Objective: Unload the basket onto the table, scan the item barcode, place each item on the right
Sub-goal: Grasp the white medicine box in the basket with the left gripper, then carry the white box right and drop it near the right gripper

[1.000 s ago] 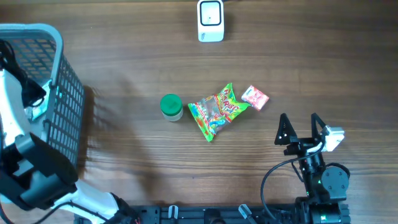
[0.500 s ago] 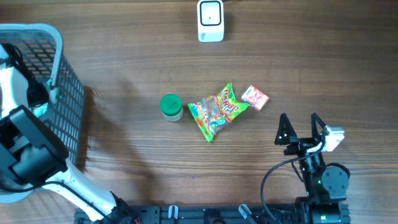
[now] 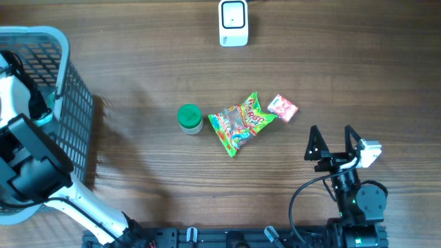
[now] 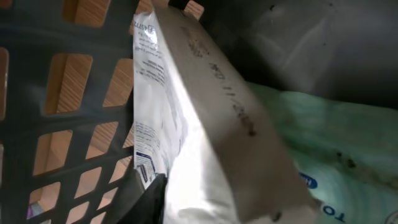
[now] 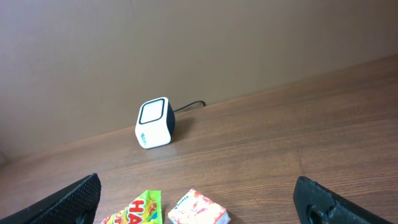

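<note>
My left gripper [image 4: 199,214] is down inside the grey basket [image 3: 69,103], shut on a white packet [image 4: 186,124] with small print and a date stamp. One black finger [image 4: 146,199] presses its left face; the packet hides the other finger. In the overhead view the left arm [image 3: 31,165] covers the packet. The white scanner [image 3: 233,23] stands at the table's far edge and shows in the right wrist view as the scanner [image 5: 154,123]. My right gripper [image 3: 333,141] rests open near the front right, with nothing between its fingers.
A green-lidded jar [image 3: 189,118], a colourful gummy bag [image 3: 240,124] and a pink packet [image 3: 282,108] lie mid-table, to the left of the right gripper. A pale green bag [image 4: 323,149] lies in the basket beside the white packet. The basket wall [image 4: 81,124] stands close on the left.
The left arm has shifted over the basket's near end and then held nearly still. The right arm and the items on the table have not moved.
</note>
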Robot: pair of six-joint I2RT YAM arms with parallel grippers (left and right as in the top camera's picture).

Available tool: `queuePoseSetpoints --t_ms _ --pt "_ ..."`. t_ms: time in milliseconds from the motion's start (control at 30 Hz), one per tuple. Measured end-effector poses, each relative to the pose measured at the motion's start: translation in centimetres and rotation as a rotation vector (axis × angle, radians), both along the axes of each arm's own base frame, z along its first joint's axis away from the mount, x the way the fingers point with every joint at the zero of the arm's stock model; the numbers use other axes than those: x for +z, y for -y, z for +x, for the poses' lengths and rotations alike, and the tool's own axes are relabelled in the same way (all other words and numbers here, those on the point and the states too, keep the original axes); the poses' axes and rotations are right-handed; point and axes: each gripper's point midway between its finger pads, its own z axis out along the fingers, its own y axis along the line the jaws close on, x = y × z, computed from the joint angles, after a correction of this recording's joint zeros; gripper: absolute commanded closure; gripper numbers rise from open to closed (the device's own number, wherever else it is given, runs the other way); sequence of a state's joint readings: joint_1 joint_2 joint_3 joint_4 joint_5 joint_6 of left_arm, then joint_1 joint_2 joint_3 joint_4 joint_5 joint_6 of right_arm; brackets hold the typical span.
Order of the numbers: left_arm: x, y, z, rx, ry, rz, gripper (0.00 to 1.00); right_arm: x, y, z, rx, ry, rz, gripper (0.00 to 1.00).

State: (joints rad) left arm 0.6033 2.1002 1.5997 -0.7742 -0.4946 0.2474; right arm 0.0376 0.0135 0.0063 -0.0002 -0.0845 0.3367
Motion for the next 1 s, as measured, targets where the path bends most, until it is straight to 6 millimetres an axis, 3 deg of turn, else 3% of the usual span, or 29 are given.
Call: queuePoseSetpoints --t_ms 100,267,400,567,633,667,767,833,900,967,1000 --pt "0.0 0.1 -0.4 0.0 -0.024 0.0 0.87 0.0 0.0 0.0 0.0 0.0 0.0 0.0" --pt "1.2 2.2 -0.3 -0.035 -0.061 -0.024 0.92 0.0 0.0 0.0 0.0 0.0 0.0 0.0" --pt "6.5 4.0 -0.3 -0.025 0.039 0.007 0.91 0.0 0.0 0.0 0.0 0.0 0.0 0.0" --pt "18.1 5.6 -2.8 0.061 0.326 0.127 0.88 0.0 0.0 0.0 0.0 0.0 0.0 0.0" --pt "21.1 6.8 -3.4 0.074 0.449 0.121 0.88 0.0 0.0 0.0 0.0 0.0 0.0 0.0" --pt "23.7 8.4 -3.7 0.053 0.568 0.087 0.88 0.0 0.0 0.0 0.0 0.0 0.0 0.0" --pt "28.4 13.6 -2.4 -0.104 0.834 -0.088 0.88 0.0 0.0 0.0 0.0 0.0 0.0 0.0" --pt "33.3 20.8 -1.7 -0.363 1.059 -0.326 0.86 0.0 0.0 0.0 0.0 0.0 0.0 0.0" --pt "36.5 27.9 -2.6 -0.607 1.159 -0.559 0.89 0.0 0.0 0.0 0.0 0.0 0.0 0.0" --pt "37.5 34.2 -4.1 -0.796 1.148 -0.777 0.9 0.0 0.0 0.0 0.0 0.0 0.0 0.0" --pt "37.5 35.4 -4.4 -0.828 1.135 -0.823 0.9 0.0 0.0 0.0 0.0 0.0 0.0 0.0"
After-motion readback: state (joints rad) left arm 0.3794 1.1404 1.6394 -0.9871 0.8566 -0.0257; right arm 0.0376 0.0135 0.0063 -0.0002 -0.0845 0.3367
